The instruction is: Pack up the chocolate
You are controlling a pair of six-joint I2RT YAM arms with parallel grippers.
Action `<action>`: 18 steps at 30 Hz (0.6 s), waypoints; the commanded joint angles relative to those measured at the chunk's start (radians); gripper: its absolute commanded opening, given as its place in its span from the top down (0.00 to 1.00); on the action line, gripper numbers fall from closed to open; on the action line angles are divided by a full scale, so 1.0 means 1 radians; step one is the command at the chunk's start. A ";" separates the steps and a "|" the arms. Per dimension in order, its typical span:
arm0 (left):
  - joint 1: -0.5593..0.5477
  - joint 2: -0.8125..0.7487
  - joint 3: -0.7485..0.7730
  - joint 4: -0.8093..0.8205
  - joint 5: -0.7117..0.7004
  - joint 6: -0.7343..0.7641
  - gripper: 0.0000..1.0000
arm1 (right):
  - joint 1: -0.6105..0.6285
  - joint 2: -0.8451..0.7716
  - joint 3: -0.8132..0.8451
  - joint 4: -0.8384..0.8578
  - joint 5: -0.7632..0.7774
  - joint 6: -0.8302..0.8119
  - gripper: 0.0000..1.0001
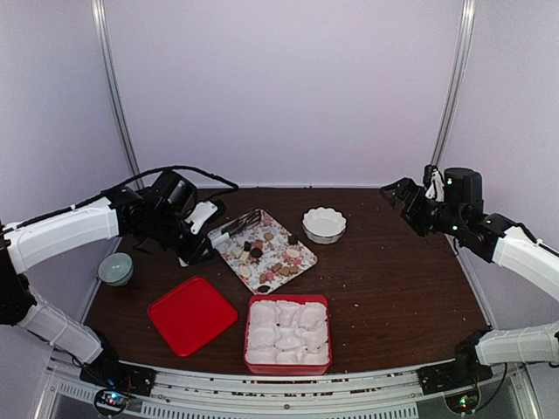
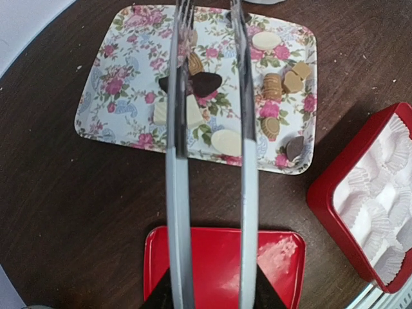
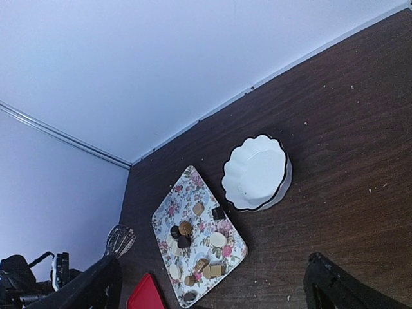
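Chocolate (image 2: 209,82) lies scattered in dark, tan and pale pieces on the flowered tray (image 2: 96,111). From the left wrist we see one dark piece in the gap between the two arms of the tongs (image 2: 248,193), near their tips, though we cannot tell whether metal touches it. The left gripper (image 1: 208,233) clamps the tongs, whose arms stand apart with nothing pinched, while the right gripper (image 1: 403,196) hangs wide open, well apart from the tray, beyond the white bowl (image 3: 254,174).

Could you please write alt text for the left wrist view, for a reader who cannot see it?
Metal tongs, arms apart, reach out from the camera over a flowered tray scattered with small chocolates. A red lid lies nearer, and a red box of white paper cups sits at right.
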 commanded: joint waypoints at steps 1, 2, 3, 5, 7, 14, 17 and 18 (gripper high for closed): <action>0.000 -0.017 -0.005 -0.036 -0.060 -0.007 0.67 | -0.011 -0.025 -0.029 -0.040 -0.036 -0.044 0.00; 0.001 -0.018 -0.009 -0.041 -0.064 -0.011 0.65 | -0.012 -0.028 -0.033 -0.041 -0.037 -0.043 0.00; 0.003 -0.017 -0.012 -0.044 -0.066 -0.015 0.64 | -0.012 -0.029 -0.035 -0.041 -0.041 -0.044 0.00; 0.010 -0.014 -0.013 -0.051 -0.067 -0.021 0.63 | -0.015 -0.032 -0.038 -0.045 -0.041 -0.044 0.00; 0.023 -0.004 -0.011 -0.062 -0.075 -0.024 0.61 | -0.015 -0.034 -0.041 -0.047 -0.042 -0.044 0.00; 0.057 0.058 0.032 -0.103 -0.066 -0.011 0.61 | -0.019 -0.030 -0.045 -0.046 -0.044 -0.037 0.00; 0.056 0.094 0.059 -0.114 -0.041 0.000 0.62 | -0.019 -0.028 -0.049 -0.041 -0.045 -0.030 0.00; 0.057 0.101 0.067 -0.113 -0.032 0.004 0.62 | -0.019 -0.028 -0.050 -0.041 -0.045 -0.028 0.00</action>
